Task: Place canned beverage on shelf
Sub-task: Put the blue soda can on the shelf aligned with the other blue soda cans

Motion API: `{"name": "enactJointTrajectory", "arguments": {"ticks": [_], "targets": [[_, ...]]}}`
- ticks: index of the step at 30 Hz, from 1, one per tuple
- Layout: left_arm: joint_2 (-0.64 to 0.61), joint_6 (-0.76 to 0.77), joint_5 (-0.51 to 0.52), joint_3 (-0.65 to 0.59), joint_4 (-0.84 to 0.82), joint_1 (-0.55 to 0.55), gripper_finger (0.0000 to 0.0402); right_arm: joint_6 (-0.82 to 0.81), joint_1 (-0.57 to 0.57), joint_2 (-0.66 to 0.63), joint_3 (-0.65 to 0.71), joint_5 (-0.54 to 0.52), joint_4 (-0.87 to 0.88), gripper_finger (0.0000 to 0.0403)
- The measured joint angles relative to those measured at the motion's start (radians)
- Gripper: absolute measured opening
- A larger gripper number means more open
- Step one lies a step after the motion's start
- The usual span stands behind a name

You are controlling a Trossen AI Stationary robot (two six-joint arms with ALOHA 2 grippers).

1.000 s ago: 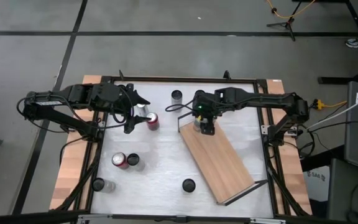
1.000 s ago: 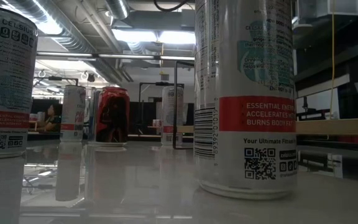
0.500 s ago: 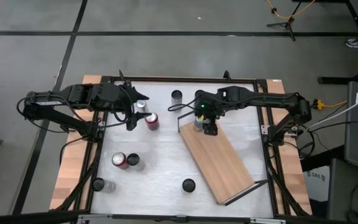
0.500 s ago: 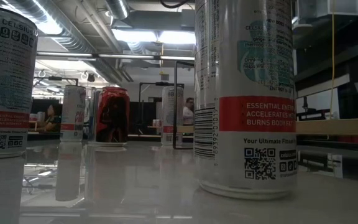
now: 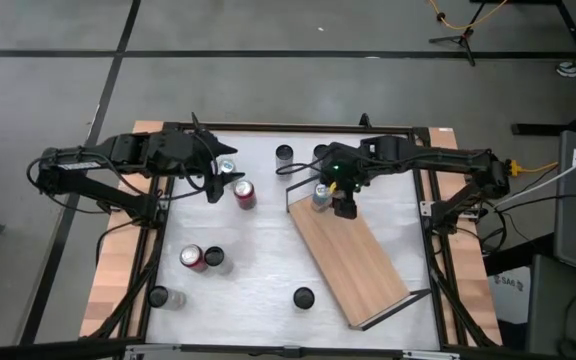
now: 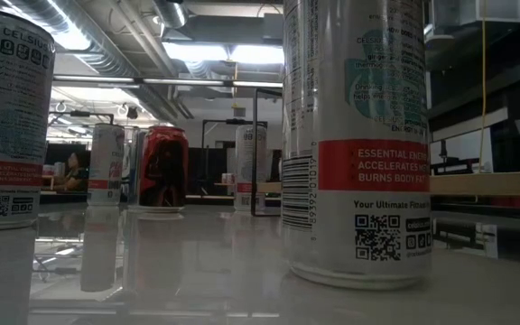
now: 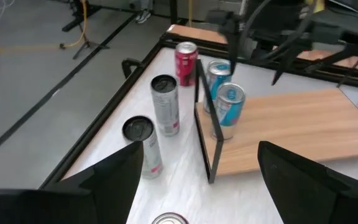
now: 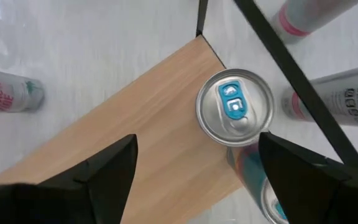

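A light-wood shelf (image 5: 353, 260) lies slantwise on the right half of the white table. At its far end, beside the black wire rail (image 7: 202, 118), a blue canned beverage (image 8: 235, 107) stands upright on its base, with a second blue can (image 7: 218, 71) close behind it. My right gripper (image 5: 343, 207) hovers open above that end of the shelf, just beside the can. My left gripper (image 5: 211, 190) is open at the far left, raised over a silver can (image 5: 228, 167) and a red can (image 5: 243, 193).
More cans stand on the table: a red one (image 5: 193, 258) with a dark-topped one (image 5: 214, 257) beside it, others at the near left (image 5: 158, 297), near middle (image 5: 302, 297) and far middle (image 5: 285, 155). A black frame (image 5: 288, 128) rims the table.
My right gripper has moved only slightly and is still by the blue can, which stays upright on the shelf. My left gripper has rolled at the wrist while shifting a little toward the table's far edge.
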State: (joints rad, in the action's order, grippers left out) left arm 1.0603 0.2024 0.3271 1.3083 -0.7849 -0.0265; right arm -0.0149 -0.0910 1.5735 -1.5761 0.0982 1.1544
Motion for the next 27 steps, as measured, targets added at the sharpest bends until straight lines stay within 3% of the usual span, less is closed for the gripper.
{"name": "enactJointTrajectory", "arguments": {"ticks": [9,13,19,27], "targets": [[0.013,0.035,-0.012,0.000,-0.110,-0.131,0.0310,-0.054,0.000,-0.058,0.000,0.000,-0.022,0.0325],[0.050,0.035,-0.072,0.000,-0.195,-0.216,0.0310,-0.082,0.000,-0.066,0.000,0.015,-0.090,0.0325],[0.155,0.035,-0.132,0.000,-0.299,-0.319,0.0310,-0.086,0.000,-0.065,0.000,0.082,-0.192,0.0325],[0.301,0.059,-0.184,0.000,-0.307,-0.391,0.0310,-0.086,0.000,-0.065,0.000,0.150,-0.242,0.0325]]}}
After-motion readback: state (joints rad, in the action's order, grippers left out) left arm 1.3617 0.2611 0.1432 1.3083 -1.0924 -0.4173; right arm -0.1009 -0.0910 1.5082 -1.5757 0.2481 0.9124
